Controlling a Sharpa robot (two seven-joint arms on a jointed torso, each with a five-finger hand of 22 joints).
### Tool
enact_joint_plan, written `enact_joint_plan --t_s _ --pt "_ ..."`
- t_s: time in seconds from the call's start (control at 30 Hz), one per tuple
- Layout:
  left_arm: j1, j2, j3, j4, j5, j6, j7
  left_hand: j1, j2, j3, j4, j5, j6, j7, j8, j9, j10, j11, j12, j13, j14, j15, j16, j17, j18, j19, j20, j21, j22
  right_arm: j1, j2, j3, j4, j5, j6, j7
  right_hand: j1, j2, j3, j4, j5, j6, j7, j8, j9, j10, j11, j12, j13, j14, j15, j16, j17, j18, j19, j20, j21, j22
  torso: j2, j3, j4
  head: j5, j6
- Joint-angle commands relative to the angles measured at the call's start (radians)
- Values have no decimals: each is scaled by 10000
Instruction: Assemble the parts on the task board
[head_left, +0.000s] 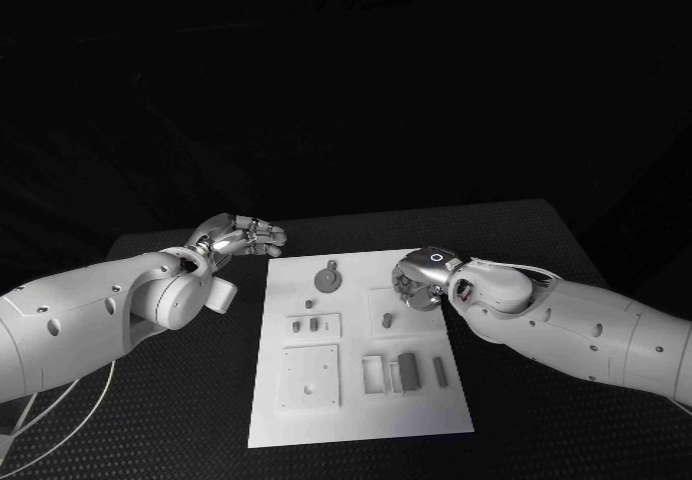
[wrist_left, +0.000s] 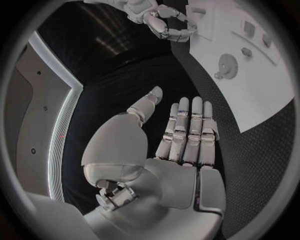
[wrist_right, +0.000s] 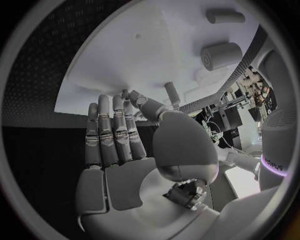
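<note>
Start of a pick: right hand (head_left: 423, 280), fingers (wrist_right: 117, 131) spread and holding nothing, hovers at the white board (head_left: 361, 400); nearest peg (head_left: 388, 321) just beyond awaits pinching; left hand (head_left: 248, 236) open over the desk (head_left: 173, 400).

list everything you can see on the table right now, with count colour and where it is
table: one, black, textured top, under everything
task board: one, white plate, middle of the table
gear-shaped part: one, grey, far end of the board, nearer the left arm's side
small pegs: two, grey, in a raised square left of the board's middle
single peg: one, grey, right of the board's middle, near the right robot hand
long bars: two, grey, side by side in the near right part of the board
square plate: one, white, near left part of the board
left robot hand: silver, off the board past its far left corner, fingers straight and apart, holds nothing
right robot hand: silver, over the board's far right part; grip cannot be told
</note>
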Motion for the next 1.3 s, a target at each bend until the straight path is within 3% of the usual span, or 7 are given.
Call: enact_joint_plan --t_s 0.03,0.3,0.7,0.93,1.17,1.3 --pt "5 13 6 13 60 125 53 -14 62 -28 -15 -11 -76 -27 20 -12 -81 -9 -33 -11 -11 82 -49 11 -43 -86 17 29 -12 -24 11 -24 -34 -323 112 -161 38 67 -29 -50 -16 84 -14 53 3 60 11 41 11 49 18 52 21 74 53 -6 35 8 0 3 0 0 -4" --pt "5 -5 6 13 60 130 37 -13 56 -32 -17 -11 -84 -25 17 -15 -88 -7 -35 -15 -13 84 -61 18 -43 -91 20 29 -23 -30 10 -101 -66 -368 233 -243 -97 -263 -176 -31 -18 -101 69 -92 -74 -82 102 -96 -13 -83 101 -64 54 46 -34 50 -98 -23 2 10 -12 15 -43" --pt "4 -10 6 2 60 136 39 -7 52 -33 -18 -11 -93 -21 14 -19 -99 -2 -38 -21 -17 87 -80 28 -43 -98 22 28 -39 -34 7 -138 -73 -468 383 -331 -62 -463 -170 -38 -17 -328 178 -261 -174 -196 165 -235 -31 -206 169 -196 107 44 -135 83 -254 -34 -2 4 3 5 -80" --pt "4 -10 6 8 60 132 45 -5 56 -32 -17 -11 -95 -20 14 -20 -101 -2 -37 -22 -17 88 -85 32 -43 -99 23 29 -44 -61 42 -144 -96 -468 311 -295 71 -336 -101 -37 -17 -264 160 -234 -172 -112 134 -218 -2 -139 145 -182 163 68 -71 87 -260 -11 2 3 -8 6 -82" --pt "4 -12 6 6 60 127 54 -5 60 -32 -15 -11 -95 -20 15 -21 -102 -1 -36 -24 -16 88 -90 36 -43 -98 25 30 -49 -95 103 -148 -157 -560 183 -408 -126 42 -136 -18 -17 102 22 -47 -101 278 -44 -65 126 229 -31 -31 339 188 297 67 -148 76 -3 2 1 -5 -90" --pt "4 -12 6 2 60 128 55 -3 64 -31 -15 -10 -93 -20 16 -21 -101 -1 -35 -24 -15 89 -94 39 -42 -98 25 30 -52 -102 120 -148 -204 -622 246 -452 -161 137 -130 -27 -17 226 -32 12 -74 401 -110 -27 173 351 -104 10 413 243 428 53 -118 105 -1 2 4 -9 -93"
